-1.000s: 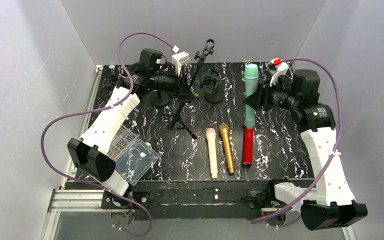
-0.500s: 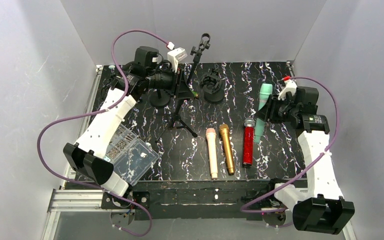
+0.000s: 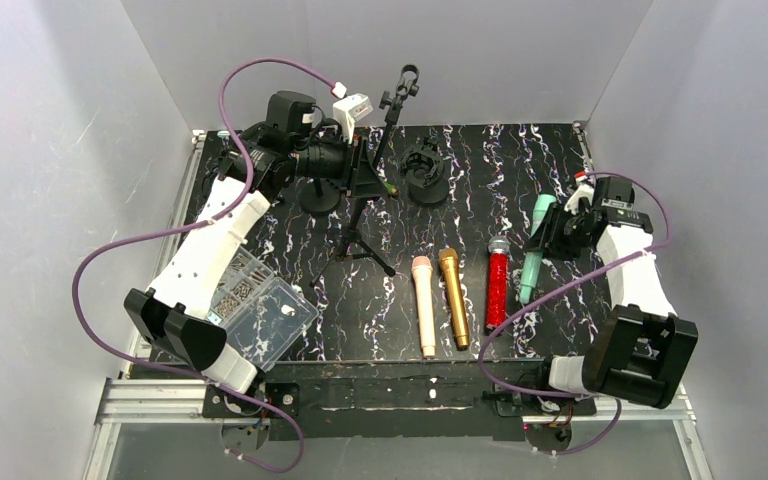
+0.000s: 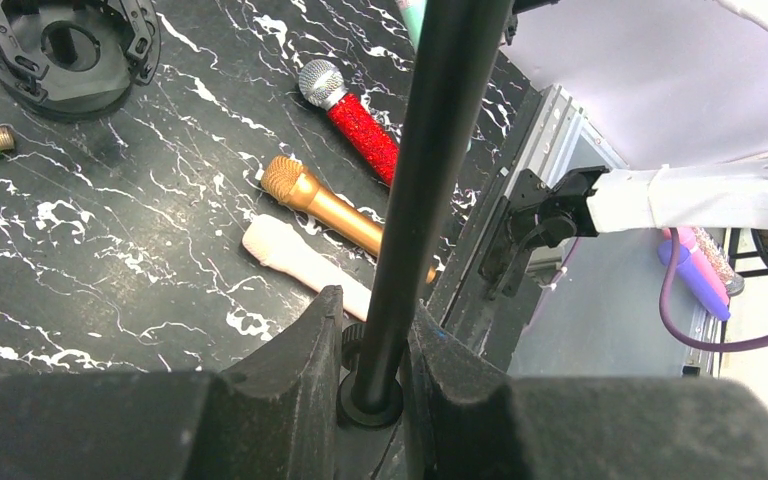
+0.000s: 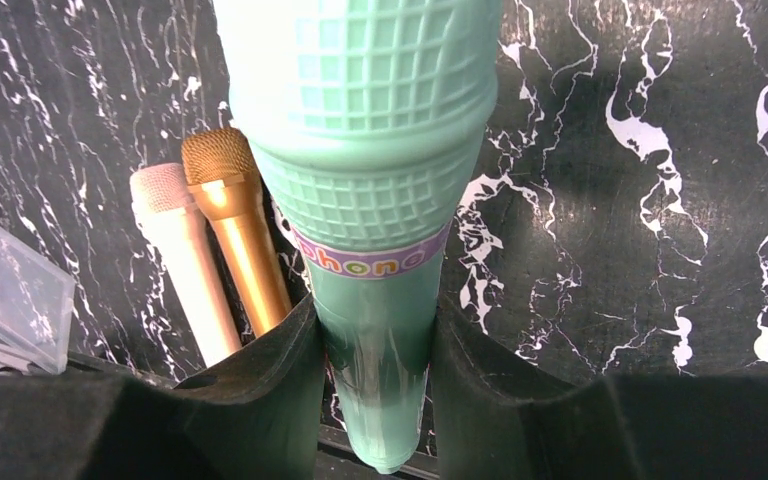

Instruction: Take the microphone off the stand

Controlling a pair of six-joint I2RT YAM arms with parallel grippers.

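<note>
The teal microphone [image 3: 532,250] is in my right gripper [image 3: 552,236], which is shut on its handle. It hangs low over the right side of the black marbled mat [image 3: 560,300], just right of a red microphone [image 3: 497,290]. Whether it touches the mat I cannot tell. In the right wrist view the teal microphone [image 5: 370,150] fills the middle, clamped by my right gripper [image 5: 375,370]. The black tripod stand [image 3: 365,215] is at the back left, its top clip [image 3: 407,85] empty. My left gripper [image 3: 357,170] is shut on the stand's pole [image 4: 430,180], gripped low in the left gripper [image 4: 375,350].
A pink microphone [image 3: 423,300] and a gold one [image 3: 453,300] lie side by side mid-mat. A round black base [image 3: 427,170] and a small green piece [image 3: 388,187] sit near the stand. A clear plastic box [image 3: 260,310] is at the front left. Grey walls enclose the table.
My right arm carried the teal microphone from high above the back of the mat down and to the right, beside the red microphone. The left gripper stayed on the stand, which shifted slightly.
</note>
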